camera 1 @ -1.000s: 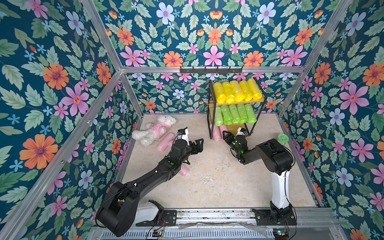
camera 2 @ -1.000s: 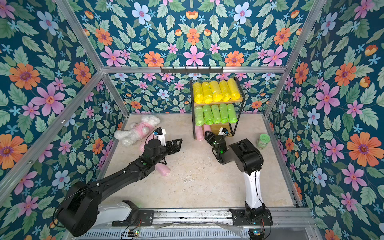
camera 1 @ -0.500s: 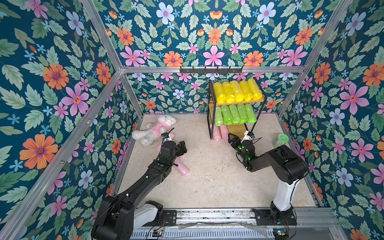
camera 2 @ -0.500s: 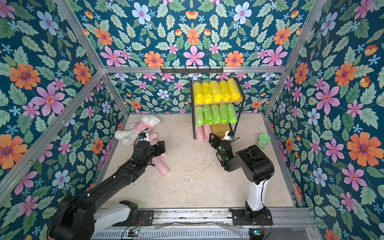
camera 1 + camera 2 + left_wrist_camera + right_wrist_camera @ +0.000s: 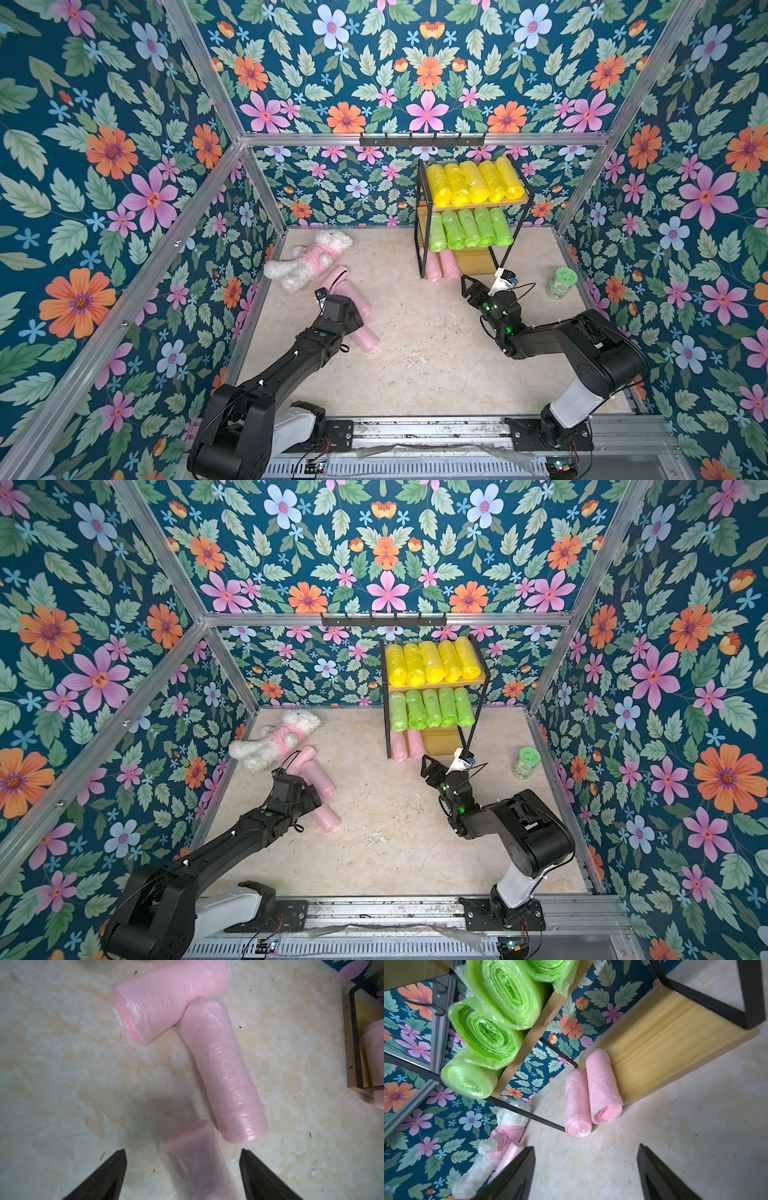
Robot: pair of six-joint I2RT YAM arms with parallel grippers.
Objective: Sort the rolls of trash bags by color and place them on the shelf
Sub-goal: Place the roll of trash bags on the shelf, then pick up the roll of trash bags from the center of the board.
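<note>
In both top views, a three-tier shelf of yellowish wood boards in a thin black metal frame (image 5: pixel 476 262) is seen at the back of the beige marbled counter (image 5: pixel 415 332). Five bright yellow crinkly plastic rolls (image 5: pixel 473 183) are laid on its top tier and five light green plastic rolls (image 5: pixel 469 227) on its middle tier. Two pale pink plastic rolls (image 5: pixel 409 742) are placed at one end of its bottom tier. Three loose pink rolls (image 5: pixel 358 301) are found lying on the counter, well apart from the shelf. The right gripper (image 5: pixel 471 286) is held just before the shelf's bottom tier.

In the left wrist view, the left gripper (image 5: pixel 182 1149) is spread wide to either side of the nearest loose pink roll (image 5: pixel 197 1167), with a gap on both sides.

In the right wrist view, the right gripper is shown wide apart and empty. The two shelved pink rolls are seen touching side by side.
</note>
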